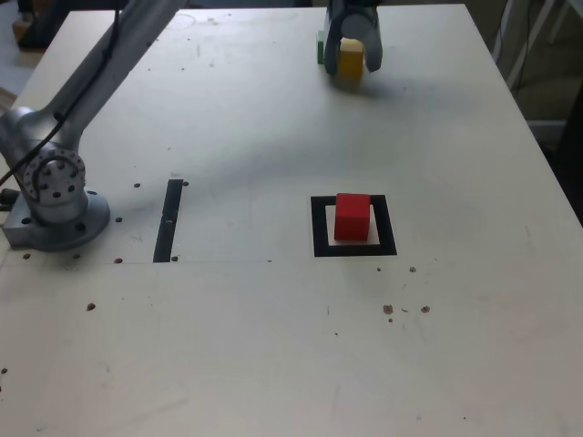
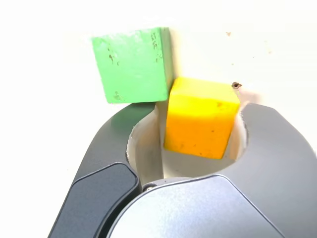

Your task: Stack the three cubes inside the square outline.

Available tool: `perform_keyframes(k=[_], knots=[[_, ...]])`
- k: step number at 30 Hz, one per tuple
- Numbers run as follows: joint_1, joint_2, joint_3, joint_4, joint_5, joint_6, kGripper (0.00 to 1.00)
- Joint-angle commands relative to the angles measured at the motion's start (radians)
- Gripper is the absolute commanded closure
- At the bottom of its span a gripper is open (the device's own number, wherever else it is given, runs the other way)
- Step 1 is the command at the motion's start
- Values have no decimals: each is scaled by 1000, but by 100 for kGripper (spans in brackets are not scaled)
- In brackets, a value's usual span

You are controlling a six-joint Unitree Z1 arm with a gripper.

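**Yellow cube between the pincer's jaws, green cube crowding one side**

Yellow cube [image 2: 200, 118] sits on the counter [image 1: 273, 346] at its far edge in the exterior view, with the pincer [image 2: 195, 134] straddling it. In the wrist view one jaw appears to meet the cube's side while a gap shows between the other jaw and the cube, so the jaws are partly closed around it; whether they pinch it yet I cannot tell.

The main risk is the green cube [image 2: 133, 64]. It lies just beside the yellow one, their corners touching or nearly so, and one jaw tip runs right under its edge. If the jaws close further, that tip could shove the green cube away or twist the yellow one, giving a skewed grip. A crooked grip could let the cube slip during the carry, or land it off-centre.

The red cube [image 1: 352, 217] already stands inside the square outline [image 1: 354, 226], well apart from the pincer. Its top is small, so a tilted placement could topple or nudge it off the pale centre.

All three cubes look matte, solid and same-sized; the green face shows small dark specks.
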Motion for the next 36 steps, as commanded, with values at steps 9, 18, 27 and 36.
perform_keyframes(k=[9,18,27,36], knots=[[-5,-2,-7,22,2,-8,59],[-100,-117,-15,109,12,-40,61],[-237,-322,183,121,11,-150,61],[-479,-601,603,56,2,-362,61]])
